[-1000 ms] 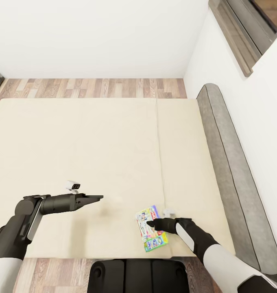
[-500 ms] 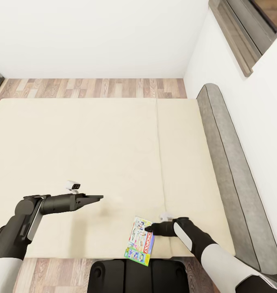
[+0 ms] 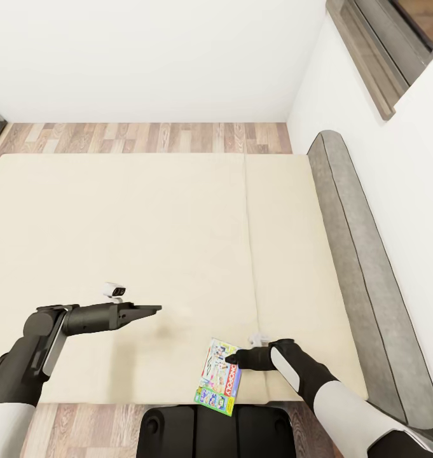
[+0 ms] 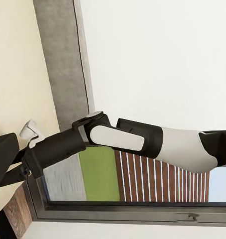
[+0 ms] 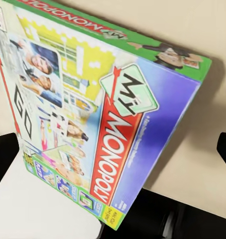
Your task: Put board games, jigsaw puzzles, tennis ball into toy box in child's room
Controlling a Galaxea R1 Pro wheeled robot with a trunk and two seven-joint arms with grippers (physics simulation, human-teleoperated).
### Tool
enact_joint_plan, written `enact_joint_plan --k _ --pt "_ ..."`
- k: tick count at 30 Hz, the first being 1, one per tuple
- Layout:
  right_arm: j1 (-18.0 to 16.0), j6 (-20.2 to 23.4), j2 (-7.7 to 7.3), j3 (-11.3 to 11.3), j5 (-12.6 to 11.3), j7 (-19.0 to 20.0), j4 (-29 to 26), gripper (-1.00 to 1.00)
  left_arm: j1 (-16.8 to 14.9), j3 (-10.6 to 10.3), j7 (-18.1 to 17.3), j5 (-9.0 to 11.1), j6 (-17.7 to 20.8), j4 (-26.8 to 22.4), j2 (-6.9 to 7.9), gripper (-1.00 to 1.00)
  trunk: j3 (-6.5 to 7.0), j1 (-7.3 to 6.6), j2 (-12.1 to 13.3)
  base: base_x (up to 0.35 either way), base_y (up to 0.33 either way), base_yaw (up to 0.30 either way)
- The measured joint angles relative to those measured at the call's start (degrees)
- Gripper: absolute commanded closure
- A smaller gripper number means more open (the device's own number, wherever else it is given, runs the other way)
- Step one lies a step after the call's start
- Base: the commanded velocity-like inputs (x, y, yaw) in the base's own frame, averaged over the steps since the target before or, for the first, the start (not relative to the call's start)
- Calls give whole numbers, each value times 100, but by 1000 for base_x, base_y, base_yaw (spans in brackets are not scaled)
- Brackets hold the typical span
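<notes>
right tool (image 3: 231,359) low, open at monopoly box (image 3: 219,376)

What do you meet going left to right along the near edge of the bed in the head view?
Left gripper → Monopoly board game, overhanging the bed's near edge → right gripper at the box's right side → grey headboard along the right wall.

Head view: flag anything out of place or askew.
The Monopoly board game sits skewed at the bed's near edge, one end overhanging beyond the mattress. The right gripper touches its side; a firm grasp cannot be confirmed.
</notes>
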Motion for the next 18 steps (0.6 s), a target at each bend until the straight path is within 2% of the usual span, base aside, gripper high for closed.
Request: enact_joint_plan --k 10,18 --pt "0 10 9 -16 -29 53 -33 -100 -1 0 0 0 0 0 0 -100 0 0 0 0 0 0" --pt "0 24 177 -24 -65 60 -79 -100 -1 0 0 0 0 0 0 -100 0 0 0 0 0 0"
